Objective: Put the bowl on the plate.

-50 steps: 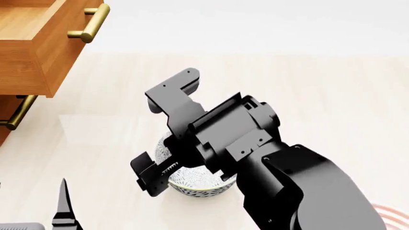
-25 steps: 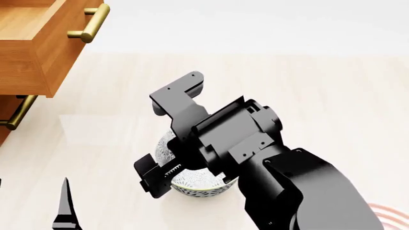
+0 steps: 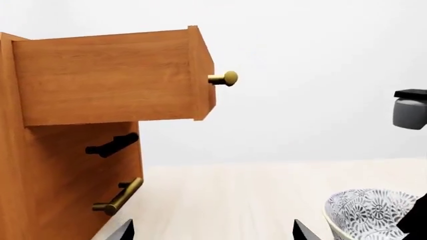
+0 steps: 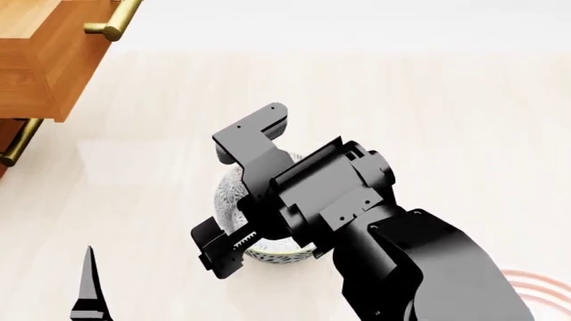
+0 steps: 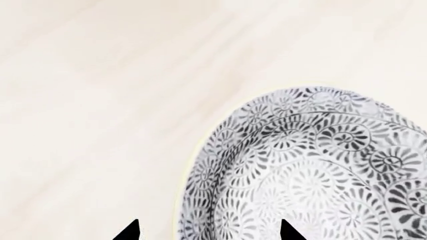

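Observation:
The bowl (image 4: 278,253), white with a dense grey-blue floral pattern, stands on the pale wooden surface, mostly hidden under my right arm in the head view. My right gripper (image 4: 239,190) hangs over it, open wide. In the right wrist view the gripper (image 5: 208,232) straddles the rim of the bowl (image 5: 313,170), one fingertip (image 5: 130,231) outside and the other inside. The plate (image 4: 539,289) shows only as red rings at the lower right corner. My left gripper (image 3: 213,235) is open with nothing between its tips, and the bowl (image 3: 368,215) lies off to one side of it.
A wooden cabinet (image 4: 40,60) with a pulled-out drawer and brass handles (image 4: 109,23) stands at the far left. In the left wrist view the drawer (image 3: 113,75) juts out above a lower handle (image 3: 120,196). Pale wooden surface extends beyond the bowl.
The head view has shifted, so the cabinet now sits higher and further left in the frame. My right gripper stays over the bowl with its fingers still wide apart.

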Available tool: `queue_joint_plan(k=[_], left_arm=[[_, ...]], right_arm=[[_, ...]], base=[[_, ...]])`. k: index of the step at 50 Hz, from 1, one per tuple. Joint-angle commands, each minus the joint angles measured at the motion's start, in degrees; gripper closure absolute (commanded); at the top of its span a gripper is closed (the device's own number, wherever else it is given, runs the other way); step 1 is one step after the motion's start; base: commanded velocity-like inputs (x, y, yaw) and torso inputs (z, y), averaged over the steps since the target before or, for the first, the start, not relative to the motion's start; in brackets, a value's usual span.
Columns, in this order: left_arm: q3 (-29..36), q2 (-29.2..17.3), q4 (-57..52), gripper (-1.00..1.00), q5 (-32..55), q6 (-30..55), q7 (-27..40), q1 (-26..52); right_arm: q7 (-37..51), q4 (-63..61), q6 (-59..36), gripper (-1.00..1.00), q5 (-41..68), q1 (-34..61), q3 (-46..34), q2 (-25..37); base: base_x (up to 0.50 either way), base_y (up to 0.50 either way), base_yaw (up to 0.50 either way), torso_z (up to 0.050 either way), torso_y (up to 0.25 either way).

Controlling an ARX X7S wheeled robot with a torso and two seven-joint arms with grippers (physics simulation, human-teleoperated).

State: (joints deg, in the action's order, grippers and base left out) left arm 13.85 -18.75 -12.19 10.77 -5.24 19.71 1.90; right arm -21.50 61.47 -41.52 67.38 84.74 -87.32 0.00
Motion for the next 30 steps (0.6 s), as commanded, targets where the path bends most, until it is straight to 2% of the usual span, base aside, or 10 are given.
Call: queue_joint_plan(k=[1,8,24,25,30], left_arm=[[0.21,-0.21,-0.19,-1.00,-0.11,-0.36,0.15,-0.17],[0.39,-0.28,-0.09,-1.00,-0.06,-0.56,0.15,-0.24],[0.46,-0.35,0.55,-1.00,0.68,-0.90,0.07,-0.03],[0.49,-0.34,0.58,-1.00,0.65,-0.93,0.10,-0.03],[0.45,-0.41,0.47,-1.00,0.79,-0.85,0.28,-0.17]], right_arm=[[0.02,-0.15,-0.08,-1.00,0.03,0.02,-0.02,0.00],[-0.04,-0.11,-0.05,-1.00,-0.12,-0.12,-0.01,0.00],[-0.31,-0.96,0.52,-1.00,-2.12,-0.40,0.00,0.00],[-0.39,-0.87,0.65,1.00,-2.21,-0.40,0.02,0.00],[-0.12,-0.83,0.82,1.00,-2.65,-0.49,0.02,0.00]], base=[[0.00,0.00,0.00,0.000,-0.184],[0.00,0.00,0.00,0.000,-0.199],[0.00,0.00,0.00,0.000,-0.003],[0.00,0.00,0.00,0.000,0.000],[0.00,0.00,0.00,0.000,0.000]])
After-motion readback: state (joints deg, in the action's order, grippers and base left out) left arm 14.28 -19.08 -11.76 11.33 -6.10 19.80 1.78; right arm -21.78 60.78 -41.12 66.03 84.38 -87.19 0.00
